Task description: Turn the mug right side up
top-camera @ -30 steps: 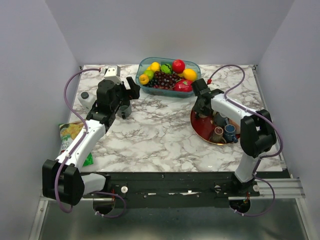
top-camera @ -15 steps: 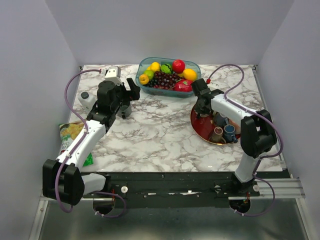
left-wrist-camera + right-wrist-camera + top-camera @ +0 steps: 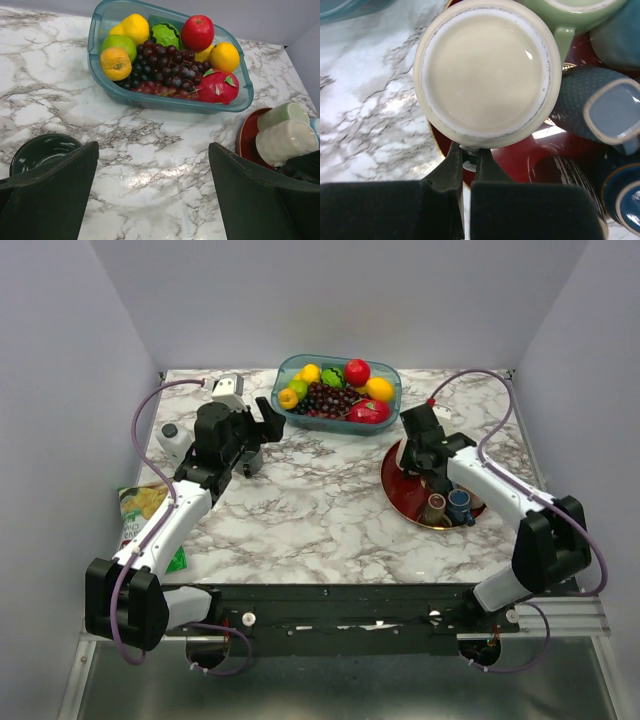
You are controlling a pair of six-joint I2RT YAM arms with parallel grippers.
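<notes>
Right wrist: right hand [image 3: 468,152] seemingly pinches cream mug [image 3: 487,75] at tray [image 3: 517,161] edge.

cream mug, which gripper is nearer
Right. The right gripper is pinched on the mug at its edge; the left gripper hangs open across the table, by the fruit bowl.

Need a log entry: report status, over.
Left pincer open, off-task. Right pincer pinching cream mug, its base toward camera. Other mugs crowd the red plate.

Overhead overview; wrist close-ups sharing red tray [image 3: 400,500]
</notes>
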